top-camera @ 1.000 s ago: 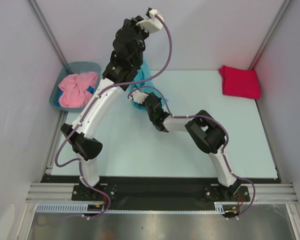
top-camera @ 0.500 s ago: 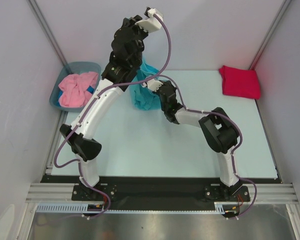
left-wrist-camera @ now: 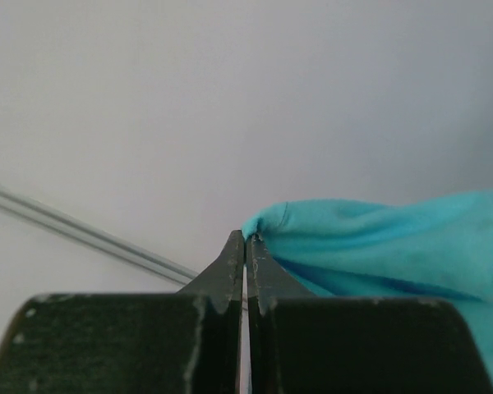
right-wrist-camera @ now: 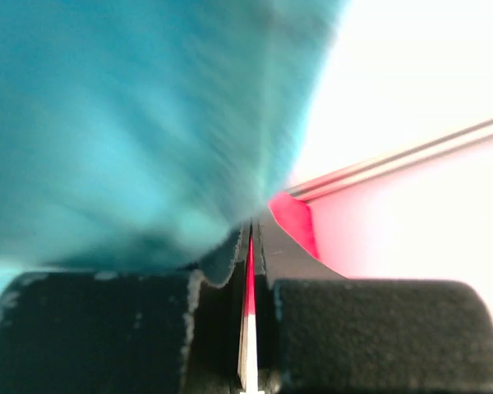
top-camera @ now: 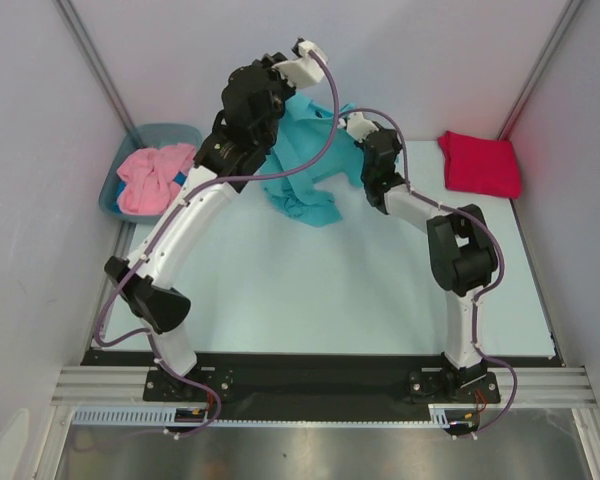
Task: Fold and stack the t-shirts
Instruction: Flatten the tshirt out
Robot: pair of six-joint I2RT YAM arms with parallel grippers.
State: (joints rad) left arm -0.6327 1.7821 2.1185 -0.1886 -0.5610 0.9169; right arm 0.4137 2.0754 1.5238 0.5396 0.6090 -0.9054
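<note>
Pink first: the crumpled pink cloth t-shirt [top-camera: 155, 180] sits unfolded in the grey-blue plastic tub [top-camera: 180, 131] on the far left. Next, the left tool [left-wrist-camera: 246, 242] is pinched tight on an edge of the turquoise soft-cloth t-shirt [top-camera: 305, 175], which is held up over the pale worktop [top-camera: 380, 290]. The right tool [right-wrist-camera: 251, 234] is clamped on its other side (blurred view). Far right, the crimson cloth t-shirt [top-camera: 478, 163] lies folded. One done, at least three to go, I'd say. There's bare worktop in front, but the back wall is close.

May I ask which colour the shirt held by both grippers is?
The soft cloth shirt is turquoise, clearest in the top external view.
</note>
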